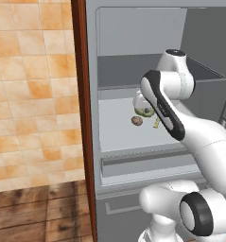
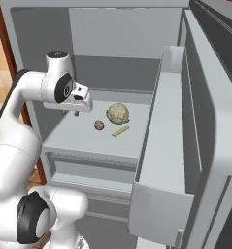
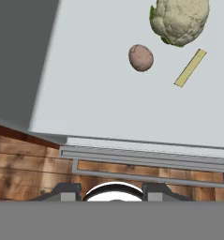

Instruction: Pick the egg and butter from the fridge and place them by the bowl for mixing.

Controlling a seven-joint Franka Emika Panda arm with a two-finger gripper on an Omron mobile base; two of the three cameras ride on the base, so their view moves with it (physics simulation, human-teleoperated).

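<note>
The fridge point(image 1: 115, 137) stands open, and the egg point(image 2: 99, 125), a small brown oval, lies on its pale shelf. Just right of the egg lies the butter point(image 2: 120, 131), a thin yellow stick. The hand view has the egg point(image 3: 141, 57) and butter point(image 3: 190, 68) near its top. My gripper point(image 2: 76, 113) hangs over the shelf's front left part, left of the egg and apart from it. Its jaws stand open with nothing between them; the fingertips point(image 3: 69, 190) rise at the bottom of the hand view. The bowl is out of view.
A greenish-white cauliflower point(image 2: 118, 113) sits just behind the egg and butter. The open fridge door point(image 2: 173, 146) with its racks stands on the right. A drawer front point(image 3: 146, 165) runs below the shelf. A brown cabinet edge point(image 1: 81, 118) and tiled wall lie left.
</note>
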